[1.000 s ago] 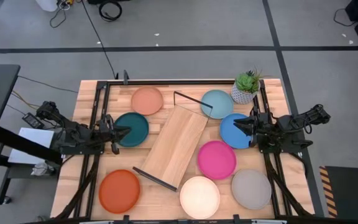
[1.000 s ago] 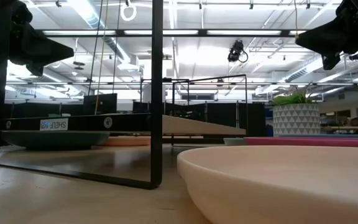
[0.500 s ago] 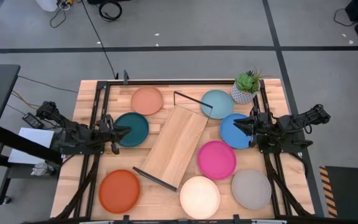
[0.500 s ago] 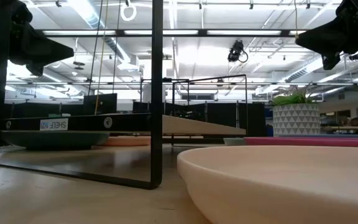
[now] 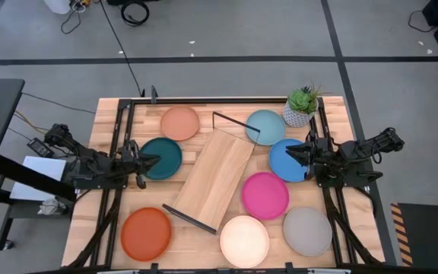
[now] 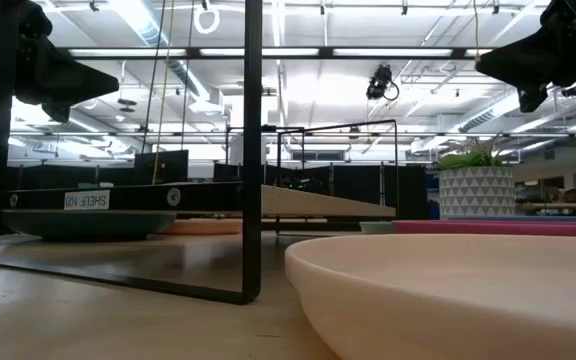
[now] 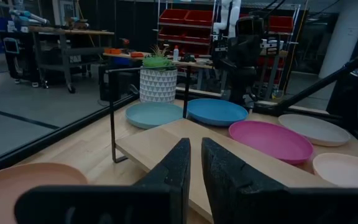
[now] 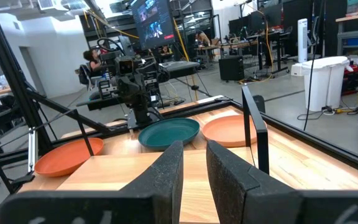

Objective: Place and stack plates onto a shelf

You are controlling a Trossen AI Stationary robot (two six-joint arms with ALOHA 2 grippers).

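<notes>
The light-wood shelf (image 5: pixel 215 179) stands aslant in the table's middle on its black end brackets (image 6: pixel 253 150). Eight plates lie flat on the table around it: salmon (image 5: pixel 179 122), dark teal (image 5: pixel 166 156), orange (image 5: pixel 146 234), cream (image 5: pixel 244 240), grey (image 5: pixel 307 231), magenta (image 5: pixel 265 195), bright blue (image 5: pixel 284 164) and light blue (image 5: pixel 265 126). My left gripper (image 5: pixel 149 161) hovers shut above the dark teal plate's left part. My right gripper (image 5: pixel 295 152) hovers partly open above the bright blue plate. In the low view both grippers, left (image 6: pixel 108 80) and right (image 6: pixel 483 65), are well above the table.
A white potted plant (image 5: pixel 301 106) stands at the far right corner, beside the light blue plate. Black frame rails (image 5: pixel 120 137) run along the table's left, right and far edges. Bare wood shows between the orange plate and the shelf's near bracket.
</notes>
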